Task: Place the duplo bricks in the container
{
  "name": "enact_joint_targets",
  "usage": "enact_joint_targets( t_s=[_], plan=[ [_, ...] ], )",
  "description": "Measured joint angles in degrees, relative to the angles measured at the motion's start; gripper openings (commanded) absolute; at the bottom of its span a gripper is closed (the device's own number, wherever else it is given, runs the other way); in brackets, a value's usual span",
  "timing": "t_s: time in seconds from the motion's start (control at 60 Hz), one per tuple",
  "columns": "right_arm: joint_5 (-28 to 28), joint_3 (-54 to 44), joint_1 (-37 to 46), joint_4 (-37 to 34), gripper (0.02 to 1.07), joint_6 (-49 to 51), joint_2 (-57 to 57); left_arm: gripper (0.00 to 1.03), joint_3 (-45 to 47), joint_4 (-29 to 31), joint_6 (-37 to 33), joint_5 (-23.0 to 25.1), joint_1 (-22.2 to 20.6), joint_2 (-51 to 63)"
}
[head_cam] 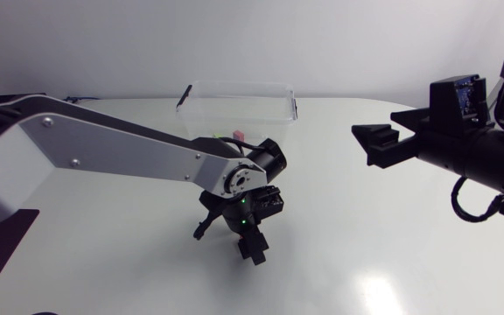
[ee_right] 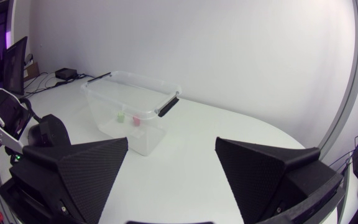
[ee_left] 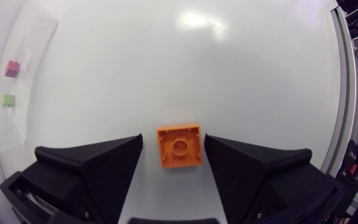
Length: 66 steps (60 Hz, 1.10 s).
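Observation:
An orange duplo brick lies studs-down on the white table, between the fingers of my left gripper. The fingers stand close on either side, with a slim gap still showing at one side, so the gripper is open. In the head view that gripper points down at the table's middle and hides the brick. The clear plastic container stands at the back, with a pink brick and a green brick inside. My right gripper hangs raised at the right, open and empty.
The container has black handle clips and no lid on. My left arm stretches across the table in front of it. The table's edge runs beyond the orange brick.

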State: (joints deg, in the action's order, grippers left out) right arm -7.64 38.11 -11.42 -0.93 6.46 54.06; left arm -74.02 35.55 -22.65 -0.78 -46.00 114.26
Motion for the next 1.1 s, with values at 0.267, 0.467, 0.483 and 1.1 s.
enact_joint_targets(
  t_s=[0.267,0.467,0.483,1.1],
  plan=[
    [4.35,-6.54,1.66,-0.98,1.03,1.07,-9.94,0.27,-0.72,2.47,0.59,-0.22,0.00,0.85],
    [8.22,-10.43,1.79,-0.98,1.03,1.07,-17.90,0.27,-0.72,3.19,0.63,-0.22,0.68,-4.55],
    [8.57,-10.67,1.79,-0.87,1.03,1.09,-18.23,0.27,-0.74,3.19,0.68,-0.22,0.87,-5.14],
    [13.07,-22.45,4.46,-3.52,1.03,4.28,-38.38,0.27,-13.18,-4.02,5.38,-0.66,13.66,-17.94]
  ],
)
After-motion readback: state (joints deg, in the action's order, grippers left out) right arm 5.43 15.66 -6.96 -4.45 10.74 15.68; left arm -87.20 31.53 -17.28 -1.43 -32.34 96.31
